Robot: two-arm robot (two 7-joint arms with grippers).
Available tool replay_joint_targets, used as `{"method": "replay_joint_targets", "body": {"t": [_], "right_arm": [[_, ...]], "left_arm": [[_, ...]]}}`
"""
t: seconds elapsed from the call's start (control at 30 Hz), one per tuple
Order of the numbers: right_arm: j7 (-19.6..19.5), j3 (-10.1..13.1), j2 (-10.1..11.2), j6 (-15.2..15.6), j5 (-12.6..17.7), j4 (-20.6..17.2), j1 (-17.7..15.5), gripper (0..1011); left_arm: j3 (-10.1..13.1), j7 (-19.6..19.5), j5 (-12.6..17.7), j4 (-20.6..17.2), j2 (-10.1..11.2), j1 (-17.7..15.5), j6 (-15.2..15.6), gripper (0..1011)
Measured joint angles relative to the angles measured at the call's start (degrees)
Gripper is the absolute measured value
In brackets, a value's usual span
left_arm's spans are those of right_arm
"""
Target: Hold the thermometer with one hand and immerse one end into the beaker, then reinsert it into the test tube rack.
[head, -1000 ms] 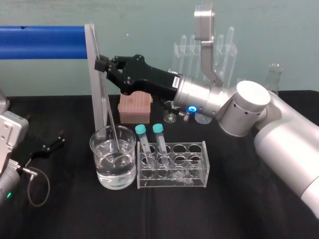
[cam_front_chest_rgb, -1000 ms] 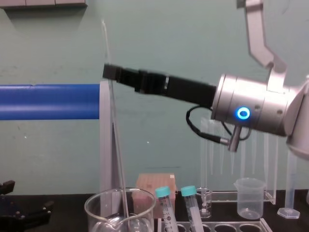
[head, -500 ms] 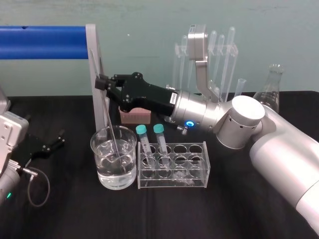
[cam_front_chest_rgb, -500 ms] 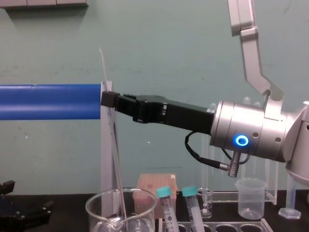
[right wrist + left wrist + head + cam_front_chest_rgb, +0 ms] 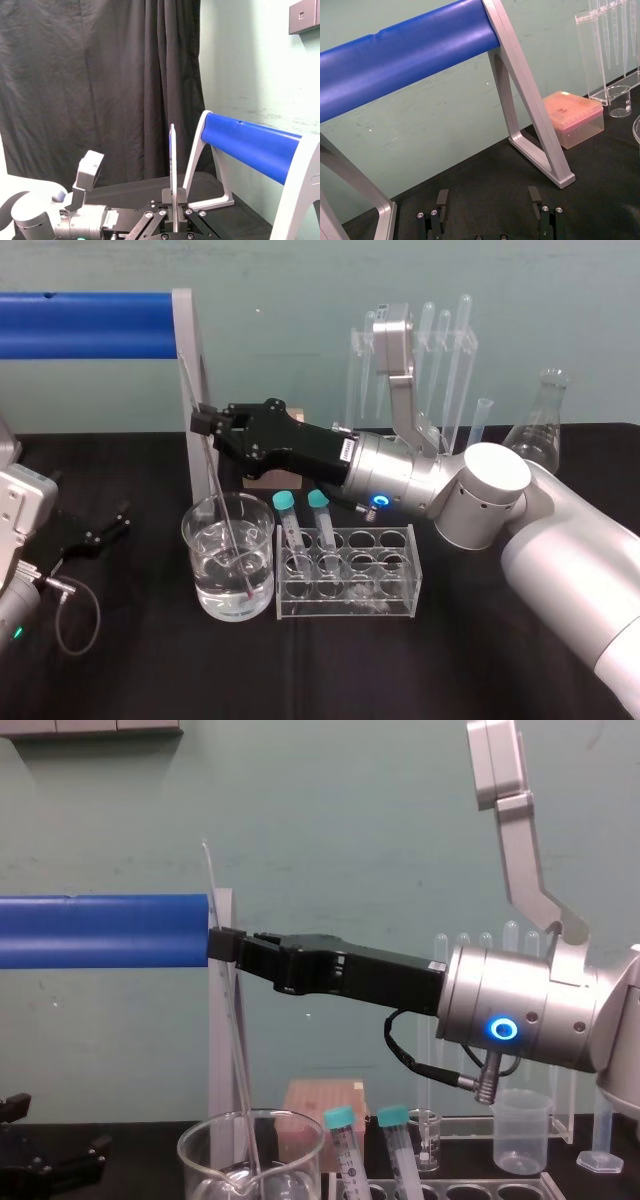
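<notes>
My right gripper (image 5: 205, 424) is shut on the thermometer (image 5: 224, 505), a thin clear glass rod that slants down to the right. Its lower end sits in the water near the bottom of the beaker (image 5: 205, 590). From the chest, the gripper (image 5: 222, 942) holds the thermometer (image 5: 237, 1050) well above the beaker's rim (image 5: 200, 1145), with a short length of rod above the fingers. The right wrist view has the rod (image 5: 172, 160) standing up out of the closed fingers. The test tube rack (image 5: 400, 585) stands just right of the beaker. My left gripper (image 5: 488, 195) hovers open above the table at far left.
Two teal-capped tubes (image 5: 300, 525) stand in the rack's left holes. A blue bar on a grey frame (image 5: 190, 370) rises right behind the beaker. A pink box (image 5: 262, 478), a clear pipette stand (image 5: 440, 335), a flask (image 5: 545, 415) and a small plastic beaker (image 5: 520, 1130) line the back.
My right gripper has come down with the thermometer, and the rod's lower end has gone deeper into the beaker's water. The left arm has stayed still.
</notes>
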Motion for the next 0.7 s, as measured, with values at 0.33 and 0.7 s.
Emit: {"method": "replay_joint_targets", "body": {"t": [0.33, 0.7], "right_arm": [[-0.4, 0.7, -0.1, 0.2, -0.2, -0.3, -0.3, 53], [-0.9, 1.0, -0.2, 0.7, -0.4, -0.4, -0.5, 53]], "left_arm": [[0.0, 0.0, 0.0, 0.0, 0.0, 0.0, 0.0, 1008], [0.0, 0.0, 0.0, 0.0, 0.0, 0.0, 0.0, 1008]]}}
